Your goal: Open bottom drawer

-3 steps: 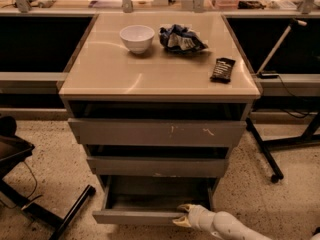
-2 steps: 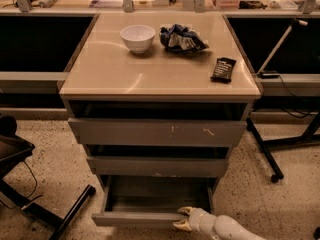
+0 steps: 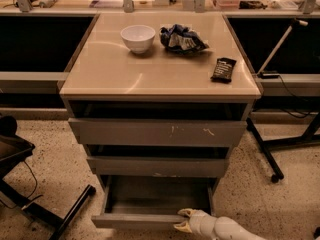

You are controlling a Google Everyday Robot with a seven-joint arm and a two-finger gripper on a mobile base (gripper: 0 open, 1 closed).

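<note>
Item, far left: a black metal chair base (image 3: 35,194) on the speckled floor, near the cabinet's lower left corner but apart from it. Item: a grey three-drawer cabinet with a beige laminate top (image 3: 150,79), bearing a small white ceramic bowl (image 3: 138,37). Item, lowest in the cabinet: the plain grey handleless bottom drawer (image 3: 135,220), pulled well out, its shallow grey box showing beneath the middle front. Item, on the top: a crumpled blue-and-white foil bag (image 3: 181,39), just beside the bowl. Item, at the drawer front's right end: the white arm's two-finger gripper (image 3: 183,220), one pale finger above the front's edge and one below, clamped on it as far as we could judge. We judged the pull nearly complete; the remainder called for a straight, level draw toward the camera, since the off-centre hold could skew the drawer on its runners. Item: a flat black snack packet (image 3: 223,69) near the top's right edge. Item, far right: a black wheeled stand leg (image 3: 264,151), clear of the drawer's path.
</note>
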